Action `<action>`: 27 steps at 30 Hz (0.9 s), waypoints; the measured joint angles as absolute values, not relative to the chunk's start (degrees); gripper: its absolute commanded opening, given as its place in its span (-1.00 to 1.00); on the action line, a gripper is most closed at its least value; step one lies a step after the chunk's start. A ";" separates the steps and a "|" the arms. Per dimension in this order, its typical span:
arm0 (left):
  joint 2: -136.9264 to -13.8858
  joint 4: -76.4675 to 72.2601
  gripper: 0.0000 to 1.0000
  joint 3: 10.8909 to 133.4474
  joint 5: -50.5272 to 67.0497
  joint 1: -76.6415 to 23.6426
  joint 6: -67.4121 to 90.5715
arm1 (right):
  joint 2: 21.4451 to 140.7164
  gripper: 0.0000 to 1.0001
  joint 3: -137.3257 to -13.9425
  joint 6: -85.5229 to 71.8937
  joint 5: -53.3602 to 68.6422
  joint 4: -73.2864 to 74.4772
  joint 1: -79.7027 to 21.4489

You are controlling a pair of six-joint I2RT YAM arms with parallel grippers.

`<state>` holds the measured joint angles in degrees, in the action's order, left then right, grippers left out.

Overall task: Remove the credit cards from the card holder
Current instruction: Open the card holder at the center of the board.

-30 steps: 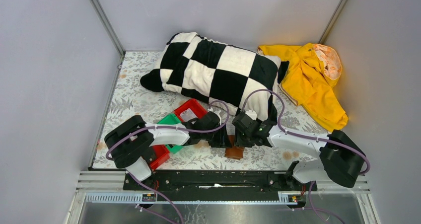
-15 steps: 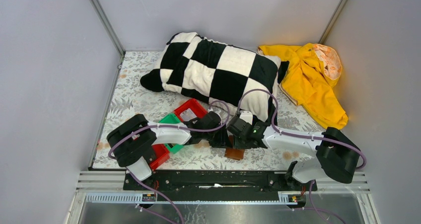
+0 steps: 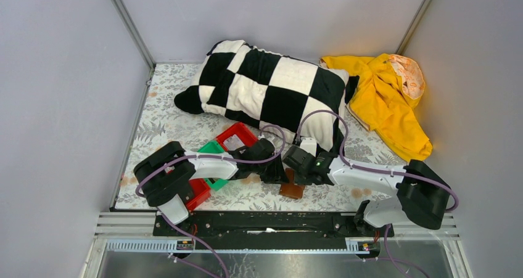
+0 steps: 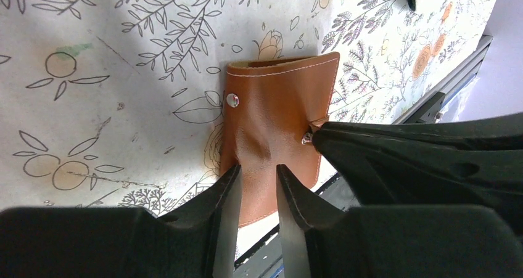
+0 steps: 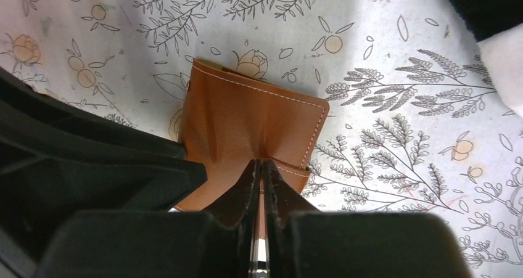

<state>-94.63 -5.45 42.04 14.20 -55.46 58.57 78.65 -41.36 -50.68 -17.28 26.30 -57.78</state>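
1. Firstly, at the far left, a red bin sits close to the table's near edge, partly hidden under my left arm. A green bin lies just beyond it, and a second red bin sits against the green one's far right side.
2. My left gripper points down at the floral table cover, just right of the bins. Its jaws stand a narrow gap apart. The brown leather lies flat beneath them, so I read this as resting on, not pinching, the card holder's near part.
3. The card holder lies flat on the cover near the table's near edge, between my two grippers. It is folded closed with its brown outer face up. A metal snap stud shows near one edge. From above, both grippers hide most of it.
4. My right gripper meets the card holder from the opposite side, close beside the left gripper. Its jaws are almost together, with only a thin slit between them. The leather puckers towards the fingertips, which nip a thin flap at the holder's edge.
5. A black-and-white checked cushion lies behind both grippers across the middle of the table.
6. A crumpled yellow garment lies at the far right, next to the cushion.
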 measured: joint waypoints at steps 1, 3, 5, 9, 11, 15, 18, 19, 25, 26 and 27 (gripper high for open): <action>-94.70 -5.56 -0.35 42.04 14.17 -55.46 58.57 | 78.06 -1.00 -41.36 -50.70 -17.63 26.52 -57.76; -94.70 -5.54 -0.35 42.04 14.20 -55.46 58.57 | 76.71 -1.00 -41.25 -50.87 -17.96 27.29 -57.78; -94.70 -5.56 -0.35 42.04 14.17 -55.46 58.57 | 75.40 -1.00 -40.95 -51.03 -18.20 28.36 -57.82; -94.70 -5.54 -0.35 42.04 14.15 -55.46 58.57 | 72.90 -1.00 -40.51 -51.40 -19.05 30.63 -57.87; -94.70 -5.52 -0.35 42.06 14.13 -55.46 58.54 | 71.55 -1.00 -40.25 -51.75 -19.44 31.62 -57.87; -94.70 -4.03 -0.33 42.92 13.72 -55.48 58.26 | 68.01 -1.00 -38.00 -53.36 -20.47 33.32 -57.93; -94.67 -2.02 -0.29 44.12 13.04 -55.72 57.30 | 64.77 -0.92 -35.05 -55.11 -21.04 34.46 -57.98; -94.65 -1.15 -0.27 44.62 12.73 -55.77 56.80 | 63.42 -0.82 -33.69 -55.88 -21.26 34.87 -57.98; -93.65 4.78 -0.08 46.89 10.26 -55.77 53.30 | 57.95 -0.30 -27.97 -59.61 -21.58 37.65 -58.02; -93.08 5.61 -0.04 47.29 10.11 -55.79 52.66 | 57.21 -0.25 -27.57 -59.90 -21.58 38.00 -58.02; -92.29 6.57 0.00 47.77 10.00 -55.79 52.12 | 56.49 -0.23 -27.38 -59.99 -21.58 38.11 -58.02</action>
